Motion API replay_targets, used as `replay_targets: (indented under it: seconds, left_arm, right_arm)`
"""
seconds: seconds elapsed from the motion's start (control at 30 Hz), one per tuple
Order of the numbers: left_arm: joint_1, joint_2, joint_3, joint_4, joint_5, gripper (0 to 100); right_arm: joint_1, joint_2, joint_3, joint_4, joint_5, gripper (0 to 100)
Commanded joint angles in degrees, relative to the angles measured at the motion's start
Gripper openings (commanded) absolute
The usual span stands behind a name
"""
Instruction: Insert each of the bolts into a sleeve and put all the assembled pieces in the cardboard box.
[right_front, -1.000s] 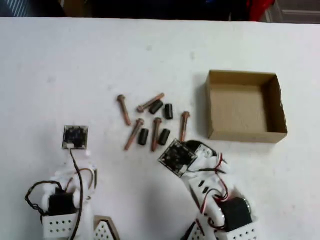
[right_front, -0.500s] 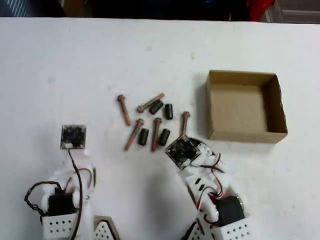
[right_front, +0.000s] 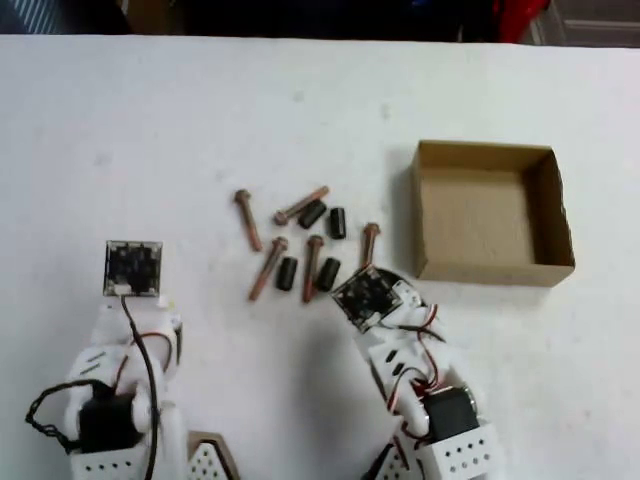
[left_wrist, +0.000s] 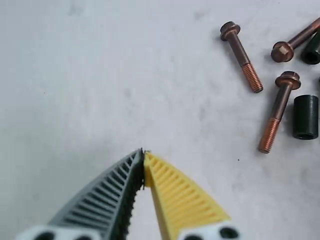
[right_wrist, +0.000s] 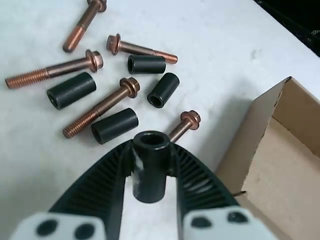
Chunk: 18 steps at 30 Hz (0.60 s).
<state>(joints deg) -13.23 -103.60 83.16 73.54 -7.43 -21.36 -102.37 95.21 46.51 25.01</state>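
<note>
While your right gripper (right_wrist: 150, 150) clamps one black sleeve (right_wrist: 150, 175) upright by its middle, bore open on top, your left gripper (left_wrist: 144, 159) is closed on nothing over bare table (left_wrist: 75, 75). I judge the sleeve stiff, smooth and light, so it can slip; grip it at mid-length. The bolts (right_wrist: 102, 107) are hard metal and probably roll; take one by the shank near the head, thread free. They lie with four sleeves (right_wrist: 115, 125) near the table's middle, the box (right_front: 490, 272) toward its right edge. From above, the wrist camera (right_front: 365, 295) hides the held sleeve; this sleeve covers one bolt's shank.
</note>
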Motion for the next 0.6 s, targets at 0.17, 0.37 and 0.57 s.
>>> replay_targets:
  seconds: [0.17, 0.37, 0.57]
  left_arm:
    - [-0.1, 1.5, -10.2, 3.7, -0.8, 2]
    - [1.0, 21.9, -23.2, 3.2, -0.7, 2]
    - [11.2, 44.5, -34.2, 1.8, 1.8, 2]
  right_arm:
    - [0.3, -0.8, 1.1, -4.5, -5.0, 1.8]
    - [0.3, -0.7, 1.7, -5.8, -5.3, 1.7]
    - [0.3, -0.8, 1.7, -6.5, -5.3, 1.7]
